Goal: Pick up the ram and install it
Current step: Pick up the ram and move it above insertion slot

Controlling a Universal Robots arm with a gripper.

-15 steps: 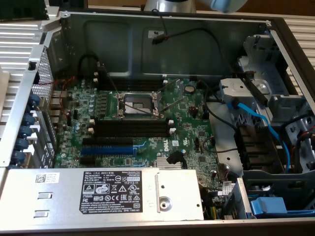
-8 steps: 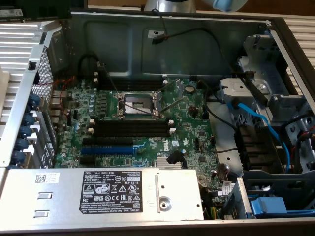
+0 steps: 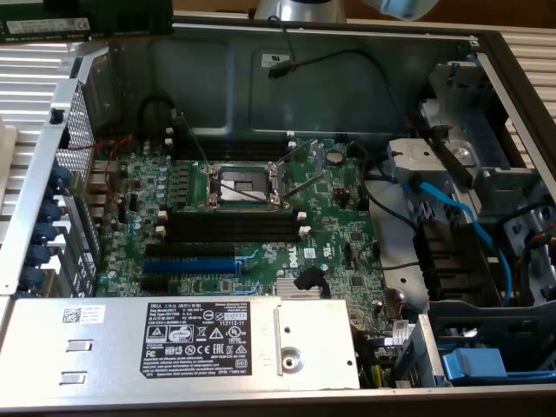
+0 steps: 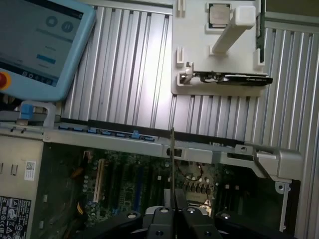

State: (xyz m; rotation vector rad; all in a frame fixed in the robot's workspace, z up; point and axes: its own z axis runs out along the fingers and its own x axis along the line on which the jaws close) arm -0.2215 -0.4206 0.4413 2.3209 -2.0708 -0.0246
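In the wrist view my gripper [image 4: 175,198] is shut on the ram [image 4: 172,154], a thin dark stick seen edge-on that juts out from between the fingers. It hangs high above the open computer case, over the motherboard [image 4: 149,184] and close to the case's side rail [image 4: 149,144]. In the exterior view the green motherboard [image 3: 252,217] lies in the case. Its long black memory slots [image 3: 230,228] with white end clips sit just below the CPU socket [image 3: 241,182], and nothing stands in them.
A white holder [image 4: 199,55] outside the case carries a processor [image 4: 219,15], a graphics card [image 4: 234,78] and a dark green board [image 4: 260,30]. A teach pendant [image 4: 40,45] lies on the ribbed table. The power supply [image 3: 182,343], blue cables [image 3: 469,217] and drive cage [image 3: 486,287] crowd the case.
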